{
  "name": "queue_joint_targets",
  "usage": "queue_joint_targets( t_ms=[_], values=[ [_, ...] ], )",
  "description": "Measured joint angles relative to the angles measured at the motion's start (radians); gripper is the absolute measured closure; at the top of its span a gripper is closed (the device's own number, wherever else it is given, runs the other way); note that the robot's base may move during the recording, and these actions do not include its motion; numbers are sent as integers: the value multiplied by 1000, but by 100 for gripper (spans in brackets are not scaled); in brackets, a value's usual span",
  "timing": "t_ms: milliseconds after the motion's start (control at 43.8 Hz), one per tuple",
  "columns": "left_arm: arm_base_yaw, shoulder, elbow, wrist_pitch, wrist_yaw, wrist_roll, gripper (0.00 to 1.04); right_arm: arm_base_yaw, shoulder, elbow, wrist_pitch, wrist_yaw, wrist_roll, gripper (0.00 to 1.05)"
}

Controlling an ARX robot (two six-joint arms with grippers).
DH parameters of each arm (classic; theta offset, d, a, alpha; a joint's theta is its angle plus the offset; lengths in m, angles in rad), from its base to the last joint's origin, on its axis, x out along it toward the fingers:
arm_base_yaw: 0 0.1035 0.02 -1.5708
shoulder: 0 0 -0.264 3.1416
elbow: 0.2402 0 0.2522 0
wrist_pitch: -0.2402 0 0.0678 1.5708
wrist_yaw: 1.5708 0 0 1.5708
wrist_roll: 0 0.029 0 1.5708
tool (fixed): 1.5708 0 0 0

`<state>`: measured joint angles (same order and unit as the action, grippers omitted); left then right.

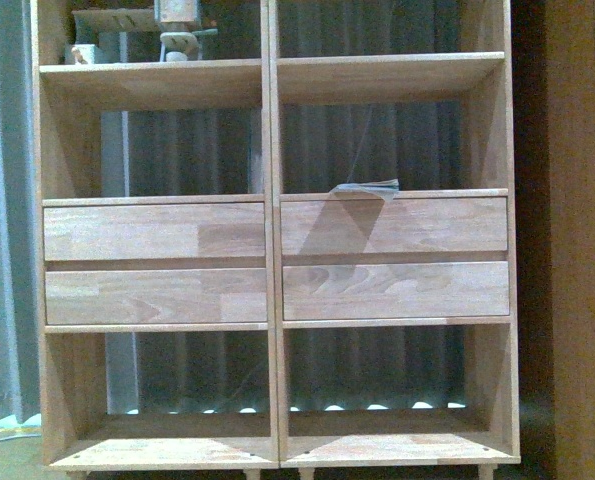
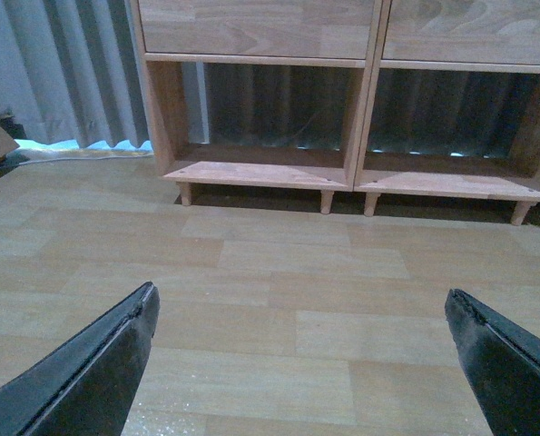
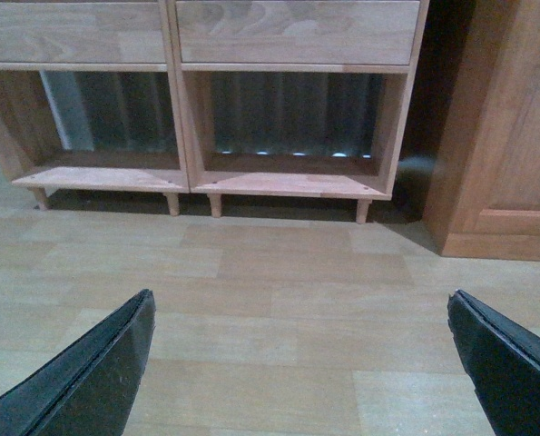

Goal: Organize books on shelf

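Observation:
The shelf is a light-wood open-backed bookcase with two columns and four drawer fronts, and it fills the front view. A thin pale grey-blue book lies flat on the ledge above the right drawers, its edge jutting forward. My left gripper is open above the wooden floor, facing the shelf's bottom compartments, with nothing between its fingers. My right gripper is open too, low over the floor before the shelf's lower right compartment. Neither arm shows in the front view.
Grey and white items sit in the top left compartment; I cannot tell what they are. A darker wooden cabinet stands right of the shelf. Grey curtains hang behind and to the left. Wood-plank floor lies between me and the shelf.

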<state>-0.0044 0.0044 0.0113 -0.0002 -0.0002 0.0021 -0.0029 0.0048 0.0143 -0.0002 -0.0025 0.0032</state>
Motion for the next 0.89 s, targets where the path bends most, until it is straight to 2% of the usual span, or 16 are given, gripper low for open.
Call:
queue_joint_targets(
  t_ms=[891],
  values=[
    [0,0,0,0,0,0,7,0,0,0,0,-1,0,7]
  ],
)
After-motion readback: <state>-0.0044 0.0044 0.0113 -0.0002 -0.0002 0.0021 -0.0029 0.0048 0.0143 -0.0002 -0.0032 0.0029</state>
